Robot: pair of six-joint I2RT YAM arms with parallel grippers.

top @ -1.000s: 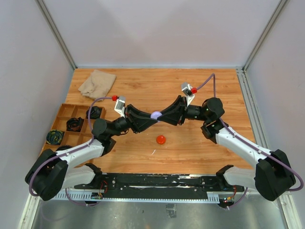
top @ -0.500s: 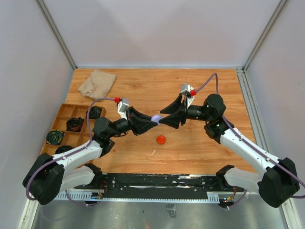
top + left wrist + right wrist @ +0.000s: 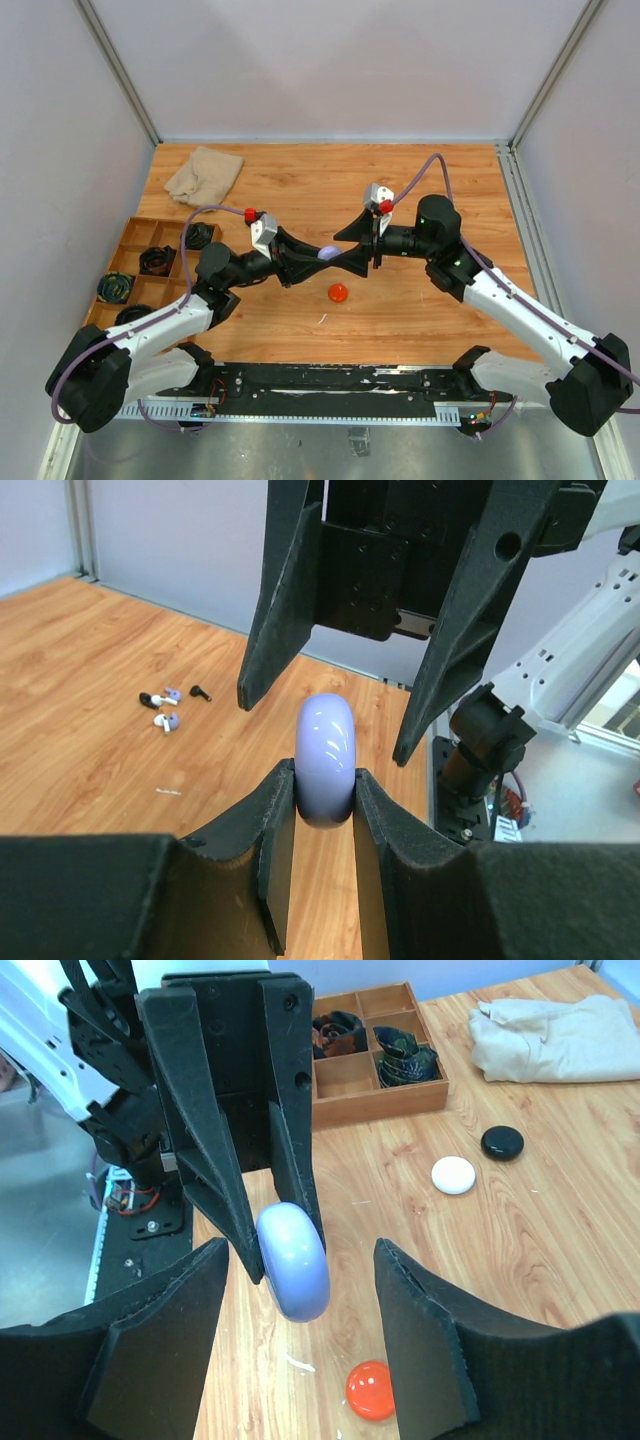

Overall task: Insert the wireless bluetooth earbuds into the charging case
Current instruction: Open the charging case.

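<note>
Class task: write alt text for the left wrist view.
The left pincer grips a lilac round plastic puck, with the right pincer open around it. Tiny lilac, white and black stemmed earbuds lie on the wooden table.

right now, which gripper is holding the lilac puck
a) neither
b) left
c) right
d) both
b: the left gripper is clamped on the lilac puck, while the right gripper stands open around it, with a gap on each side.
</note>
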